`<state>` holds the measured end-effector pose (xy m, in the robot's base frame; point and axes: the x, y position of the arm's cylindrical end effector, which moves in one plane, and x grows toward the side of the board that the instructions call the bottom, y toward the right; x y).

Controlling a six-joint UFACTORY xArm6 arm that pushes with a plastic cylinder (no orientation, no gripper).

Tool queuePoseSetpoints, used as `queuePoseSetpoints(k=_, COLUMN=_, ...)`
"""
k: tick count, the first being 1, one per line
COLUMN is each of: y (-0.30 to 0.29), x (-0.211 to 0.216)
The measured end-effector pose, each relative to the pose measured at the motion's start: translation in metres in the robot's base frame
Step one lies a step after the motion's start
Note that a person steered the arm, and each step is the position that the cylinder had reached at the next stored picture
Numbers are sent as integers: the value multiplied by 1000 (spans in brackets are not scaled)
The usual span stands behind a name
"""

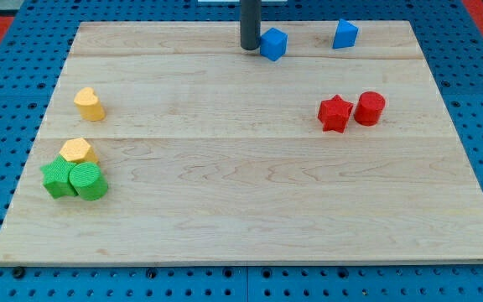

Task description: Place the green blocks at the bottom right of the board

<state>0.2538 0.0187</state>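
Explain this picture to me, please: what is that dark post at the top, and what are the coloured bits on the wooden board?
There is one picture, looking down at a wooden board. The dark post is a robot arm's rod; my tip slides along the board and pushes blocks. It holds nothing. It sits at the view's top, just left of a blue block; another blue block lies further right. At the left are two yellow blocks and two green blocks. At the right are a red star and a red cylinder.

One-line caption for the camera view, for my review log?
My tip touches a blue block at the view's top; both green blocks sit bottom left.
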Motion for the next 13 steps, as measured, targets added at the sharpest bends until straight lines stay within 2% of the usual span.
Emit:
queuePoseSetpoints(k=2, y=82, x=8)
queuePoseSetpoints(k=3, y=103, x=4)
queuePoseSetpoints(k=4, y=80, x=15)
queuePoseSetpoints(k=5, y=9, x=47)
queuePoseSetpoints(k=6, y=-76, x=117)
queuePoseSetpoints(k=7, y=-120, x=206)
queuePoseSetpoints(k=8, y=-105, x=246)
queuePoseSetpoints(k=9, y=-84, x=262)
queuePoseSetpoints(k=10, y=-84, x=304)
queuePoseSetpoints(k=11, y=-94, x=327)
queuePoseSetpoints(k=12, y=-146, x=364)
queuePoseSetpoints(k=13, y=-228, x=365)
